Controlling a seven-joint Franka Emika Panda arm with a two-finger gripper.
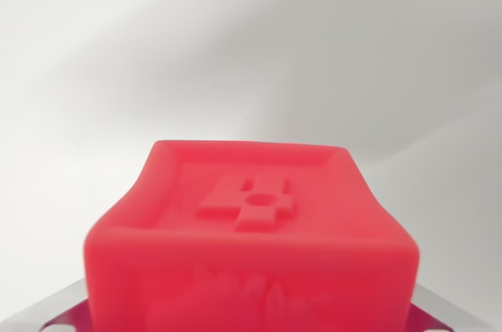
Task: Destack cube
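Red plastic cube (251, 246), with a raised emblem inside a recessed top face, fills the wrist view's lower middle against a plain white surface (251, 49). Metallic gripper (251, 320) parts flank its lower corners; whether they clamp it cannot be told.

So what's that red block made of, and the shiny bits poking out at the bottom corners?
The red block looks like moulded plastic or soft foam: uniform colour, matte sheen, rounded edges, a raised number 4 on top. Which one, the look leaves open. The grey pieces at the bottom corners seem to be brushed metal, judging by their dull reflection; possibly the claw, though too little shows.
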